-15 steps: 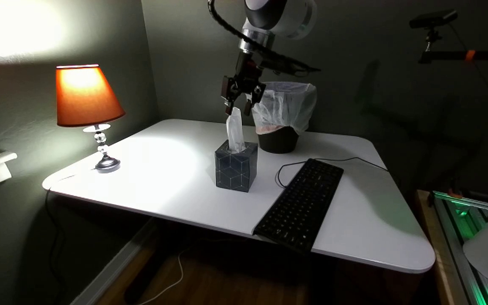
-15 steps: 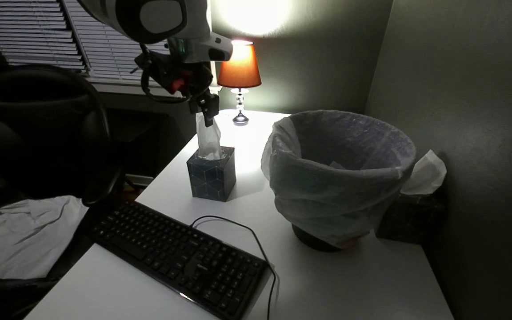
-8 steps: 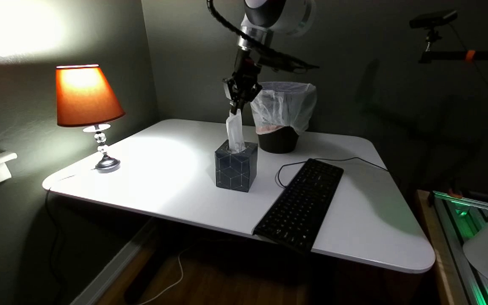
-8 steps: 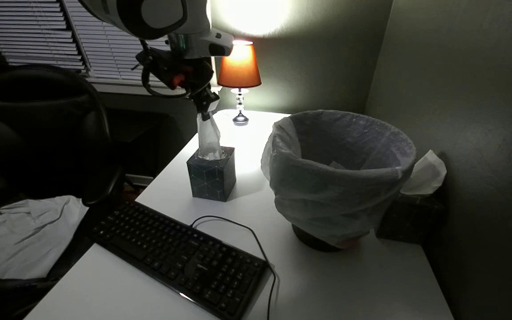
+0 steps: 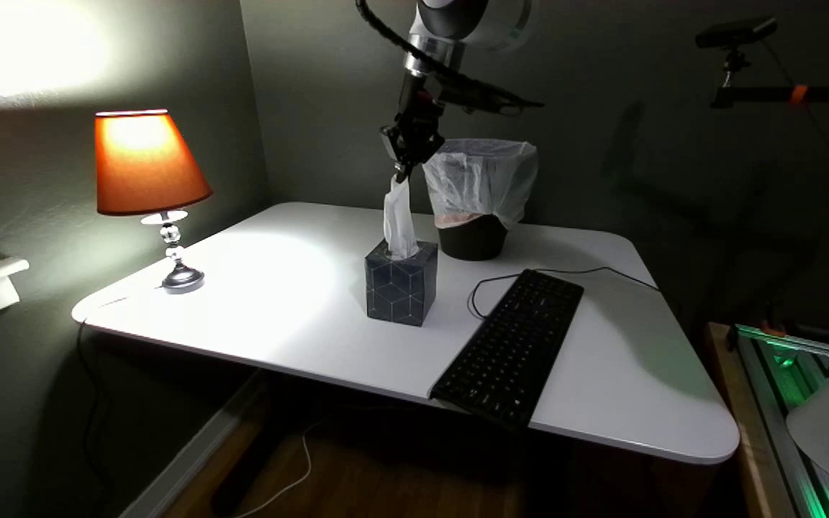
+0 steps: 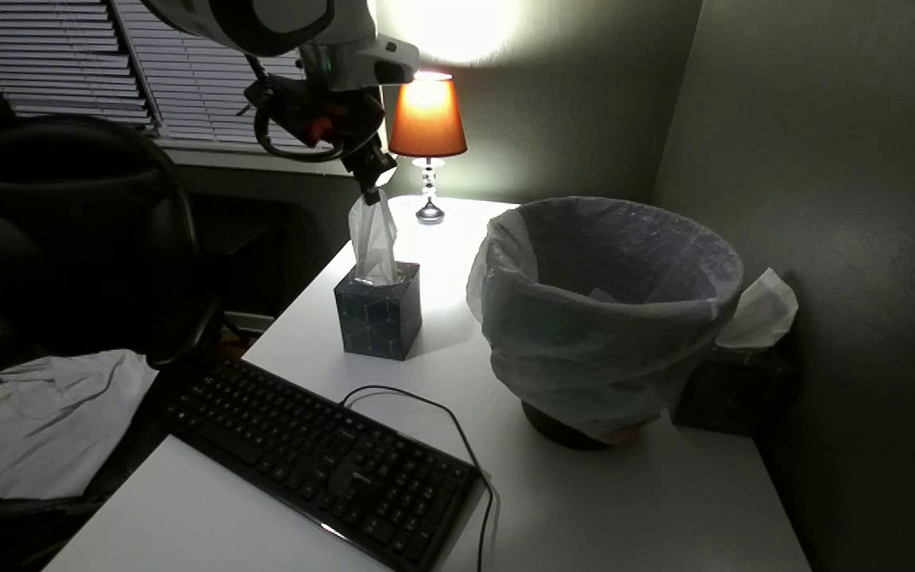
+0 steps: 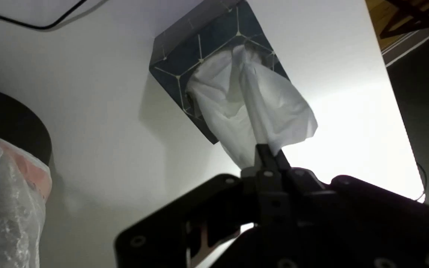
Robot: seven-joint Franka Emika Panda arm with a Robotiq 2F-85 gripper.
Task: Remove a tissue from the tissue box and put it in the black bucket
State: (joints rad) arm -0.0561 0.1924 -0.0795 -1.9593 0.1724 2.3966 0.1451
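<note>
My gripper (image 7: pixel 272 153) is shut on the upper end of the white tissue (image 7: pixel 259 104), which is pinched between the fingertips. The lower end of the tissue is still inside the opening of the dark blue-grey tissue box (image 7: pixel 214 44), and the sheet stretches upward from it. In both exterior views the tissue (image 5: pixel 400 219) stands between the box (image 5: pixel 399 288) and the gripper (image 6: pixel 372 195) above it. Beside the box, the black bucket (image 6: pixel 557 427) has a translucent white bag (image 6: pixel 592 357) over its rim; pale paper shows inside. The wrist view catches only part of the bucket (image 7: pixel 9 119).
A black keyboard (image 5: pixel 512 345) with a cable lies on the white table (image 5: pixel 299 324). An orange-shaded lamp (image 5: pixel 145 169) stands at a table corner. Behind the bucket, near the wall, is another dark box (image 6: pixel 731 393) with a white tuft. A chair (image 6: pixel 84 238) stands beyond the table edge.
The gripper's fingers have come together on the tissue's top. It has then risen a little, drawing the tissue slightly higher. Box and bucket have stayed where they were.
</note>
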